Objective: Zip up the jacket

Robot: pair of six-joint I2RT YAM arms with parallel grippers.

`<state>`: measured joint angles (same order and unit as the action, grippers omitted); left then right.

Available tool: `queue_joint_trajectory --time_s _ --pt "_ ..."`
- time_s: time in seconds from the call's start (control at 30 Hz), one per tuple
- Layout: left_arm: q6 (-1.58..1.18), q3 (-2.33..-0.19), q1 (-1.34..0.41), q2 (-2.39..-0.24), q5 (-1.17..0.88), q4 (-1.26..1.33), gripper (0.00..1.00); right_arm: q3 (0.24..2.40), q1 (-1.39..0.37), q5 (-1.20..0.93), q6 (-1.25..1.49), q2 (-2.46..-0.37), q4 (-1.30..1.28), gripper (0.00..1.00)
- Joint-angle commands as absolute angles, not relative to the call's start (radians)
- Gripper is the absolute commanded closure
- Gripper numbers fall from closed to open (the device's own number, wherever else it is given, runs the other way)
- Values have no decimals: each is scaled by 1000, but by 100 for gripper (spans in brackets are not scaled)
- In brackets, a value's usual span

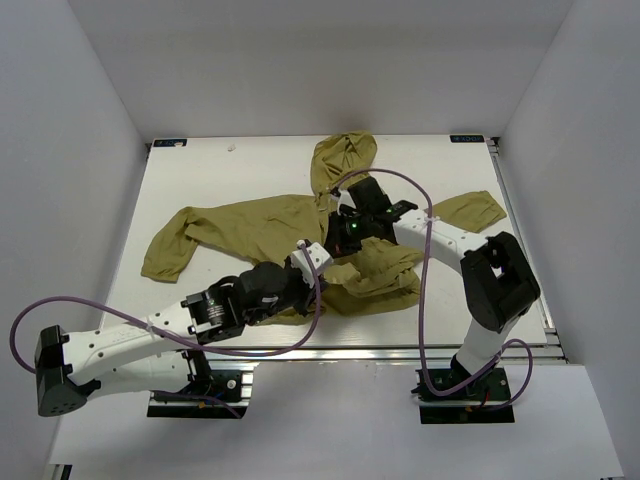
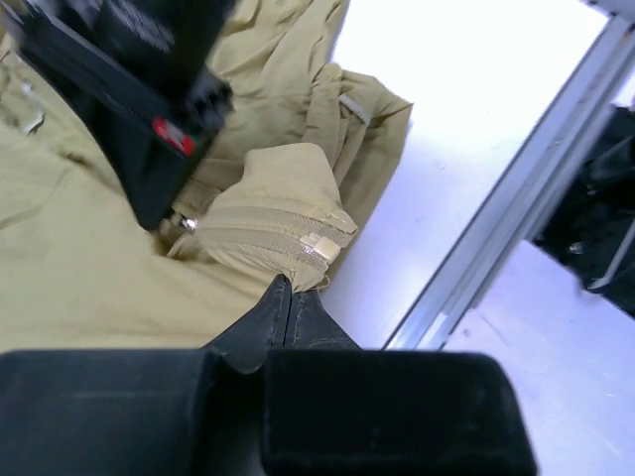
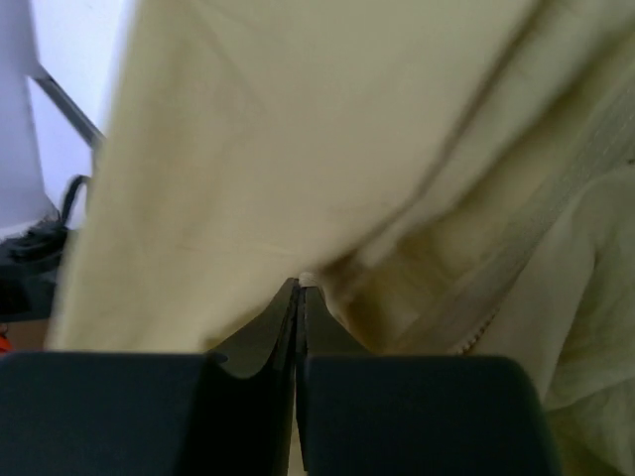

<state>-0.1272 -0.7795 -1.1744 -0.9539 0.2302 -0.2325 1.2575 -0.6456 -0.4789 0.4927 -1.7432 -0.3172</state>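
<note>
The olive jacket (image 1: 250, 225) lies crumpled on the white table, hood at the far middle and sleeves out to both sides. My left gripper (image 1: 312, 256) is shut on the jacket's lower front edge, at the end of the light zipper tape (image 2: 283, 233); its tips (image 2: 289, 290) pinch the fabric. My right gripper (image 1: 345, 235) sits just beyond it over the jacket's middle. Its tips (image 3: 301, 290) are closed on a small light piece at the zipper line, with jacket fabric (image 3: 298, 119) filling the view. The right gripper's black body (image 2: 129, 89) shows in the left wrist view.
An aluminium rail (image 2: 496, 248) runs along the table's near edge (image 1: 400, 350). Purple cables (image 1: 425, 270) loop over both arms. White walls enclose the table on three sides. Bunched fabric (image 1: 385, 280) lies under the right arm.
</note>
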Motion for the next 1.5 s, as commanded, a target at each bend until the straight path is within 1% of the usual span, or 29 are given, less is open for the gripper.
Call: queue_joint_trajectory --time_s 0.0,0.1,0.17,0.2,0.27,0.4,0.47,0.5,0.53,0.57,0.6,0.63,0.7,0.73,0.8,0.83,0.97,1.17,1.23,1.27,1.3,1.33,1.37,1.4,1.43,1.47 --pt "-160 -767 -1190 -923 147 -167 100 1200 -635 -475 457 -1750 -220 100" --pt "-170 -753 -1190 -936 178 -169 100 1134 -635 -538 453 -1701 -124 100" --pt "-179 -746 -1190 -939 184 -167 100 1131 -635 -488 436 -1665 -132 100" --pt "-183 -746 -1190 -936 155 -160 100 1135 -635 -398 430 -1657 -155 100" --pt "-199 -752 -1190 -920 114 -153 100 1155 -627 -348 402 -1672 -164 100" --pt "-256 -753 -1190 -902 28 -181 100 1316 -601 -238 384 -1768 -132 100" --pt "-322 -735 -1190 -902 -55 -186 100 1405 -585 -219 347 -1856 -103 100" --pt "-348 -721 -1190 -903 -87 -175 100 1511 -577 -200 342 -1893 -107 100" --pt "-374 -707 -1190 -905 -139 -166 100 1572 -557 -186 331 -1967 -138 100" --pt "-421 -684 -1190 -902 -161 -163 100 1630 -546 -155 312 -2003 -150 100" --pt "-443 -674 -1190 -899 -173 -170 100 1735 -535 -140 307 -2041 -155 100" --pt "-463 -664 -1190 -891 -182 -175 100 1788 -513 -127 304 -2110 -155 100" --pt "-514 -632 -1192 -868 -199 -173 100 1888 -486 -104 316 -2178 -143 100" --pt "-547 -620 -1193 -861 -216 -167 100 1982 -463 -106 321 -2239 -132 100" --pt "-586 -573 -1193 -848 -236 -124 100 2058 -443 -106 339 -2293 -65 100" --pt "-624 -559 -1196 -839 -254 -108 100 2130 -428 -100 337 -2345 -11 100" --pt "-681 -500 -1200 -830 -281 -25 100 2246 -414 -54 321 -2444 171 100" --pt "-709 -466 -1203 -836 -301 -11 100 2374 -416 -26 253 -2540 256 100" --pt "-716 -469 -1203 -838 -296 -37 100 2369 -417 -63 258 -2534 267 100" --pt "-718 -471 -1203 -838 -287 -46 100 2303 -420 -127 256 -2517 285 100" --pt "-721 -472 -1203 -841 -281 -58 98 2262 -432 -147 255 -2472 310 100" --pt "-719 -479 -1203 -842 -276 -84 83 2217 -437 -164 253 -2442 316 100" --pt "-719 -483 -1203 -847 -272 -98 50 2173 -443 -214 229 -2416 321 100" --pt "-719 -485 -1203 -854 -267 -109 43 2089 -454 -227 222 -2355 322 73" --pt "-718 -491 -1203 -859 -265 -132 36 2047 -460 -241 215 -2323 316 56" --pt "-716 -495 -1203 -861 -264 -141 14 2007 -463 -247 206 -2292 313 20"
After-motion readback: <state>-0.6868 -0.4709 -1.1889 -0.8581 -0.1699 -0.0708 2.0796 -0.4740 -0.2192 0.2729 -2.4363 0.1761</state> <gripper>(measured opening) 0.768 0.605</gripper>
